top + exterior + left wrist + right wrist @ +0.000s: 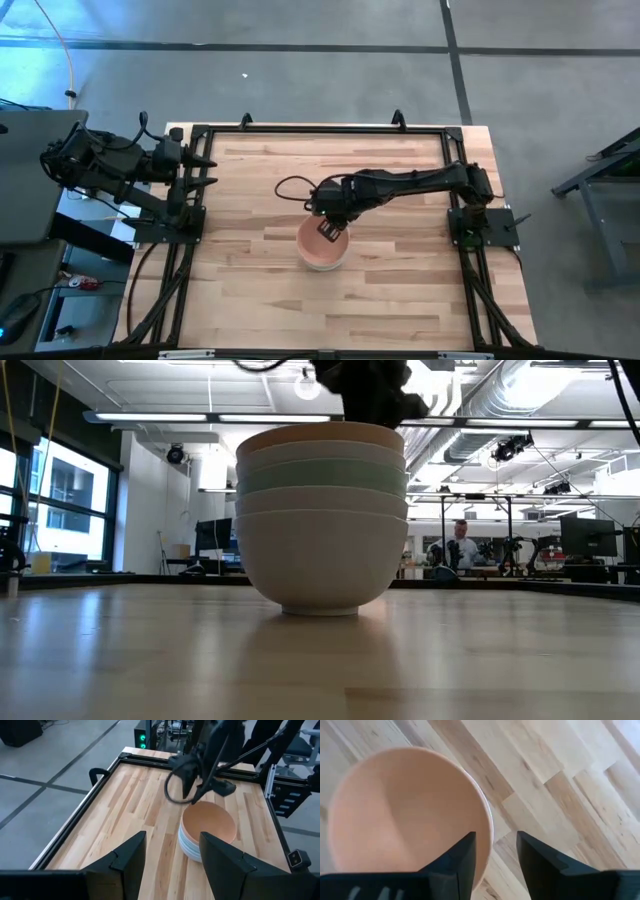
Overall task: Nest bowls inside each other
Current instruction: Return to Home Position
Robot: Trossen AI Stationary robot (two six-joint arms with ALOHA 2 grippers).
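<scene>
My right gripper hangs spread and empty just over the rim of the salmon-orange bowl, topmost in the nested stack of bowls standing mid-way across the table. My left gripper waits, spread, at the left edge.

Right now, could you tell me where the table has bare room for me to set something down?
The table is bare between the left claw and the bowl stack, and across the whole strip at the bottom of the high view. It is crowded at the middle, where the right claw hangs over the stack.
</scene>
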